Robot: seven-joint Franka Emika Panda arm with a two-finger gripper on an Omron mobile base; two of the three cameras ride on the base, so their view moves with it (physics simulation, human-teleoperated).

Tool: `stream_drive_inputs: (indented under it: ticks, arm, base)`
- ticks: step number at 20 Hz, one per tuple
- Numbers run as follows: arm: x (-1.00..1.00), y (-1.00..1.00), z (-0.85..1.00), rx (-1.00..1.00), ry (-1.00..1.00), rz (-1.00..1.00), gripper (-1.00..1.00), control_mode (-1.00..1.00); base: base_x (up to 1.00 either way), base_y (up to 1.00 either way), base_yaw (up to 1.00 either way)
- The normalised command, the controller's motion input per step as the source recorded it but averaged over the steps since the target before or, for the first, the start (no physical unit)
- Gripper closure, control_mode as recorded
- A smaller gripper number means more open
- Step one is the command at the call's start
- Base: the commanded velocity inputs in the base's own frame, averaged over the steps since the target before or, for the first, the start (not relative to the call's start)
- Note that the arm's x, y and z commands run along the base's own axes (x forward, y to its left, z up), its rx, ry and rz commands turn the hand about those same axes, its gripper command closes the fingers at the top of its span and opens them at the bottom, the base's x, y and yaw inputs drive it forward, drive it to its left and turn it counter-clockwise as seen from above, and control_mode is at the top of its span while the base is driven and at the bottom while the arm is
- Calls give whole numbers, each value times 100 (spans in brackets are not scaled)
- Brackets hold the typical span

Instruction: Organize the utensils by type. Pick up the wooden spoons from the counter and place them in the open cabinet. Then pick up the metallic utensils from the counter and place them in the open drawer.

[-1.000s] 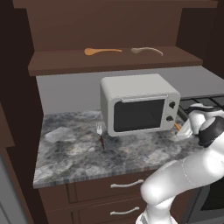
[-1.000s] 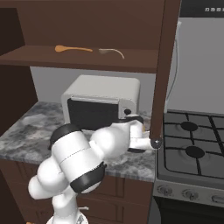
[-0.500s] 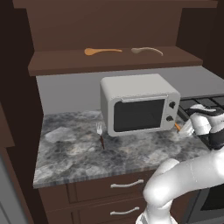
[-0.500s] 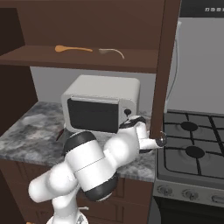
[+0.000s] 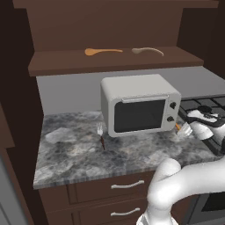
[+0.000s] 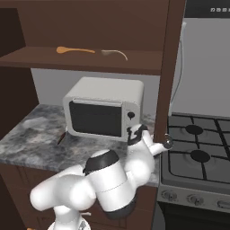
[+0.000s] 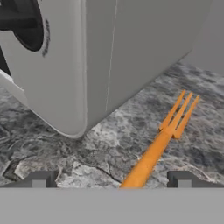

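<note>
Two wooden spoons lie on the cabinet shelf [image 5: 52,66]: orange spoon [image 5: 102,51] on the left, pale spoon [image 5: 147,51] right of it, well apart, both set back from the shelf's front edge with bare shelf either side. Two metallic utensils sit on the table [image 5: 70,154]: dark-handled fork [image 5: 101,134] just left of the microwave's front corner, handle pointing toward the table's front edge, open stone all around it on the left; orange fork [image 7: 164,140] right of the microwave [image 5: 138,107], in the narrow strip between the microwave side and the table's right end by the stove [image 6: 197,152]. In the hand view the orange fork shows all orange, tines toward the back, handle running down between the two finger tips; microwave side wall close on the left of it, free stone on the right. Gripper [image 7: 111,179] hovers low over that handle, jaws released and spread wide, one tip on each side of the handle, nothing gripped. In the left base view the gripper [image 5: 193,125] sits beside the microwave's right front corner, with a small gap between them. One cabinet side panel [image 6: 164,67] stands upright just right of the arm in the right base view. Two drawer fronts [image 5: 110,189] under the table, both closed flush.
</note>
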Motion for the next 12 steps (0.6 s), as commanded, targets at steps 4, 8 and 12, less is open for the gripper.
stream_drive_inputs:
  ticks: [4, 8, 12]
  arm:
    - [24, -1, -14, 6, 3, 3, -100, -100]
    - [29, -7, -8, 6, 5, 4, -100, -100]
    - [21, -18, -11, 13, 13, 5, -100, -100]
  base:
    - [0, 0, 0]
    - [0, 0, 0]
    - [0, 0, 0]
